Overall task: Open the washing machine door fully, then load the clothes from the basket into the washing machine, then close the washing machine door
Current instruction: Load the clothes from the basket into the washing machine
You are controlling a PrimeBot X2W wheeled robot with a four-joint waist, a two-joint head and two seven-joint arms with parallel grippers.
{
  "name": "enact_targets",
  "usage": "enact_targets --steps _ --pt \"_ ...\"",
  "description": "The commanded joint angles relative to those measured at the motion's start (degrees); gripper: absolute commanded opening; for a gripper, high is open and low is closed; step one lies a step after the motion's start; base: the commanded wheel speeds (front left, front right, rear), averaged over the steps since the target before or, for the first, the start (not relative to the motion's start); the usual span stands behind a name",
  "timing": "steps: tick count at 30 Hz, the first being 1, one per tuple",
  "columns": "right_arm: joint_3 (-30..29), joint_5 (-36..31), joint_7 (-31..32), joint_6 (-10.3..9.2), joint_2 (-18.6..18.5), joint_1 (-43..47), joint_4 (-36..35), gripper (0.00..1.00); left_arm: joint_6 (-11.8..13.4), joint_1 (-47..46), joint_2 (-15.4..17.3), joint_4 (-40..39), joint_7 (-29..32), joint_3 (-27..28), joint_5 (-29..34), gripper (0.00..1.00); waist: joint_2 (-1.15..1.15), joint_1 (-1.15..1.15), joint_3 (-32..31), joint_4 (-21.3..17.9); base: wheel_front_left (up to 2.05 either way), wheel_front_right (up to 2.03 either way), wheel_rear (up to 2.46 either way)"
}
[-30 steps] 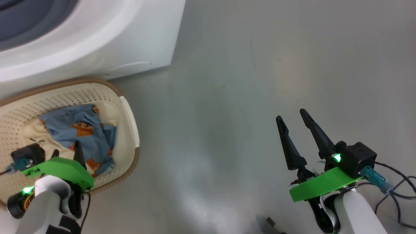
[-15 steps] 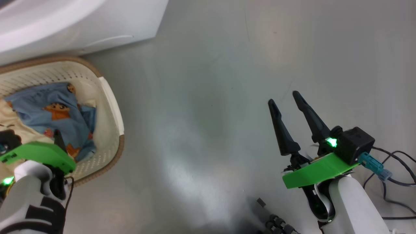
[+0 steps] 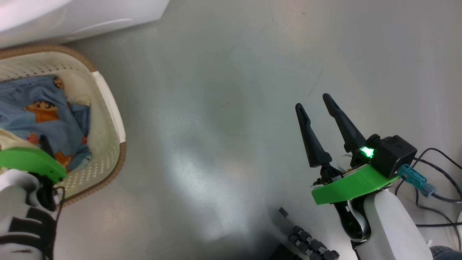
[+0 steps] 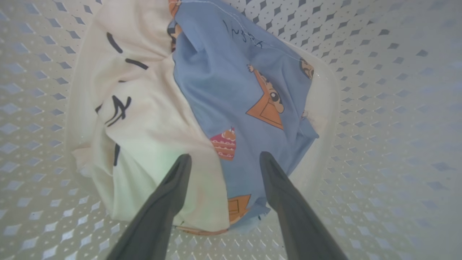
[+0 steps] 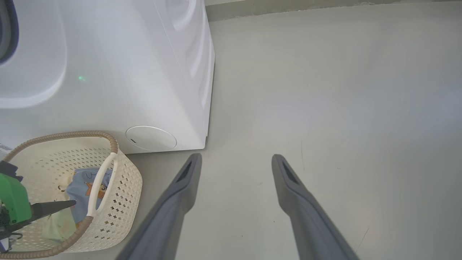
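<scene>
As it stands, basket (image 3: 103,151) holds clothes (image 3: 39,108).

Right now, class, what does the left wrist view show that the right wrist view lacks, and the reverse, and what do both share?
Left wrist extras: black marks on the cream-white garment, a pink cake print. Right wrist extras: big white washing machine, grey floor, open right gripper. Shared: cream perforated plastic basket, light-blue cartoon garment, left gripper.

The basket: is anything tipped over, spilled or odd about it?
Nothing stands out. The basket stands upright on the floor beside the washing machine, and the clothes lie bunched inside it, crumpled as laundry would be. The open left gripper hangs just over them.
</scene>
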Motion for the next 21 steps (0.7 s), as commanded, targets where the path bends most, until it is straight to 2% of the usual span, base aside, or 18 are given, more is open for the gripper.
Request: enact_targets --steps 1,5,21 --pt "1.41 0.59 -0.27 0.08 0.02 1.05 -1.1 1.0 0.29 0.55 2.36 0.03 -0.32 1.08 -0.64 1.0 0.0 0.0 0.56 -0.3 0.0 0.0 0.0" --pt "1.4 0.6 -0.27 0.08 0.03 1.0 -1.16 1.0 1.56 -0.22 3.04 0.78 0.25 0.48 -0.18 1.0 0.0 0.0 1.58 -0.45 0.0 0.0 0.0" --pt "1.9 1.06 -0.27 0.08 0.06 0.2 -1.8 1.0 2.56 -3.56 4.44 1.85 0.88 -0.73 -0.2 1.0 0.0 0.0 4.9 -1.18 0.0 0.0 0.0"
